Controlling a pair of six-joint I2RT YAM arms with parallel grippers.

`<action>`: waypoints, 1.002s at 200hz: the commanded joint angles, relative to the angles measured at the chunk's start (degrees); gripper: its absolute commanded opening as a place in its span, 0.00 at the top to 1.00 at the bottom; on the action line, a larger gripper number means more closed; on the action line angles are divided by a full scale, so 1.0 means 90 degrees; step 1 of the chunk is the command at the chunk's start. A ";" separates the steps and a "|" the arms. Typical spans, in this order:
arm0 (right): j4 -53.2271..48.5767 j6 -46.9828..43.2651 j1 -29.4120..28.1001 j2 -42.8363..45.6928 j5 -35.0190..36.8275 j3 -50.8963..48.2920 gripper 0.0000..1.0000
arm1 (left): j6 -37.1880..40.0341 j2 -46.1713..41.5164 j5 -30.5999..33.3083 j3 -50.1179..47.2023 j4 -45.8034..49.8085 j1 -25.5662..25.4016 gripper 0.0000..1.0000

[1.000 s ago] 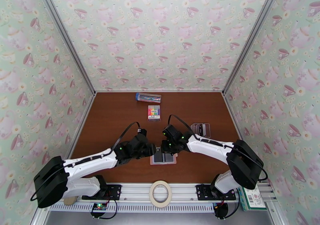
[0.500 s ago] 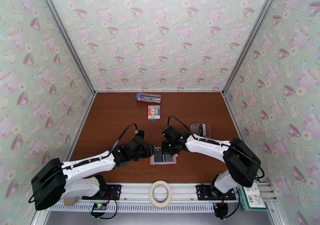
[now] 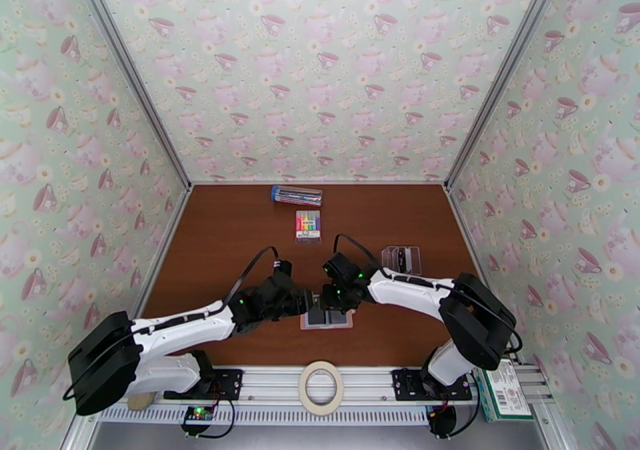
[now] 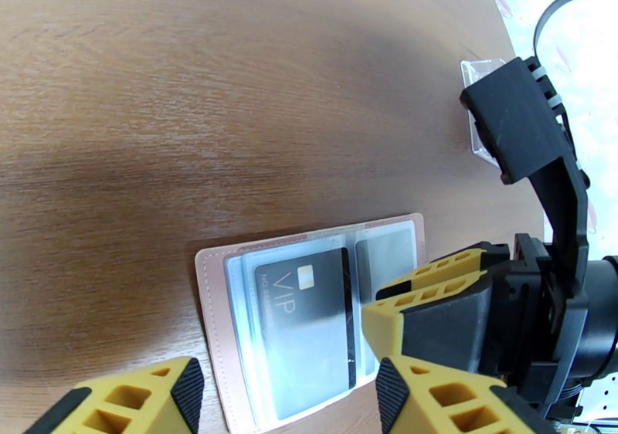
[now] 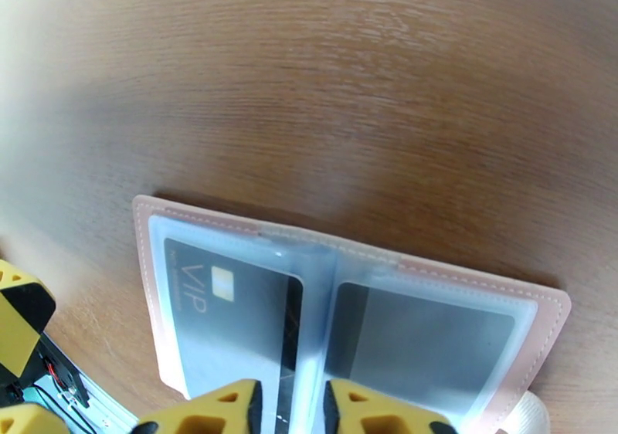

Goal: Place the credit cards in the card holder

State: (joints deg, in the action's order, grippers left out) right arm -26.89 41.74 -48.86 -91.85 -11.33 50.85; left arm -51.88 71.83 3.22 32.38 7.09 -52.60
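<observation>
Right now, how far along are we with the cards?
Done: VIP card and another dark card sit in pockets of the open card holder. In hand: nothing; left gripper open, right gripper straddles the fold. On the table farther right: a clear plastic box.

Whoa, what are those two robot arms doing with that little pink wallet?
They are filling the pink card holder with cards. It lies open on the table, with a dark VIP card in one clear pocket and a grey card in the other. The left gripper hovers open over it, and the right gripper sits at the middle fold. A clear plastic box stands on the table to the right.
</observation>
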 commanded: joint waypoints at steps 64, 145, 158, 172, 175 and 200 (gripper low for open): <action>0.0104 -0.0038 -0.0235 -0.0252 -0.0012 0.0191 0.89 | 0.0002 -0.0159 -0.0055 -0.0082 -0.0095 -0.0044 0.42; 0.0137 -0.0036 -0.0228 -0.0411 0.0029 0.0128 0.91 | -0.0037 -0.0060 -0.0142 -0.0011 -0.0019 -0.0035 0.43; 0.0135 -0.0038 -0.0233 -0.0455 0.0048 0.0125 0.91 | -0.0041 -0.0015 -0.0158 0.0006 -0.0008 -0.0033 0.43; 0.0141 -0.0035 -0.0230 -0.0477 0.0068 0.0119 0.91 | -0.0037 0.0015 -0.0190 0.0015 -0.0010 -0.0035 0.43; 0.0139 -0.0037 -0.0227 -0.0475 0.0073 0.0105 0.91 | -0.0032 0.0021 -0.0197 0.0023 -0.0021 -0.0035 0.43; 0.0131 -0.0045 -0.0227 -0.0521 0.0110 0.0093 0.91 | -0.0017 0.0092 -0.0281 0.0052 -0.0058 -0.0035 0.43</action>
State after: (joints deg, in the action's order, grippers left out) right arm -25.80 41.39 -50.57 -95.26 -11.31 51.18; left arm -52.12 71.40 2.26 32.34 7.01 -52.60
